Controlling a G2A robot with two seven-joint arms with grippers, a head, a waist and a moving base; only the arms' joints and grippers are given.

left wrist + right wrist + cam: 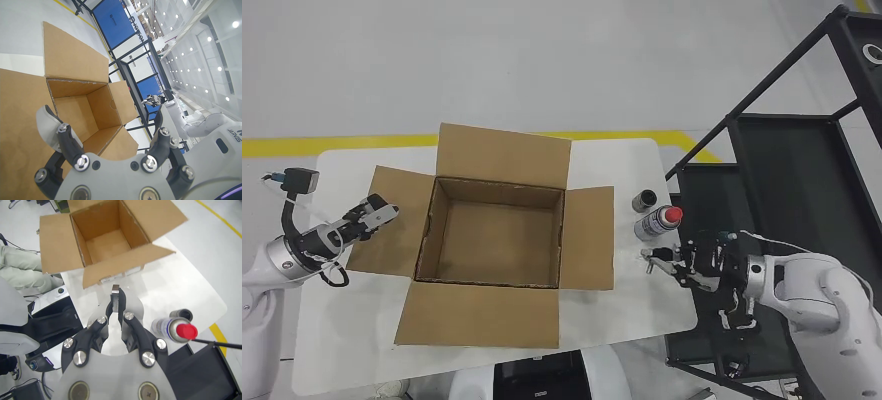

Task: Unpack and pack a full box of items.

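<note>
Pinching a small metal block (115,289) between its nearly closed fingers, the right hand (116,296) sits low over the worktop (627,165), just beside the right flap of the cardboard box (504,155); the block looks rigid, smooth and dense for its size, so I judge it apt to slip, and a hold across its flat faces, as here, seems the sound one. The box stands mid-worktop with all four flaps splayed outward and nothing visible inside; its board is light and fairly stiff, but the flaps would likely fold if pressed. Near the right hand a spray can (657,222) with a red cap stands upright, with a short dark cylinder (644,200) just beside it; whether they touch I cannot tell. The can is probably thin-walled, round and slick, and tall enough to tip; taking it across the body below the cap looks safest. The cylinder looks hard and heavy; grip it across its sides. The left hand (102,115) is spread wide over the box's left flap, holding nothing.
</note>
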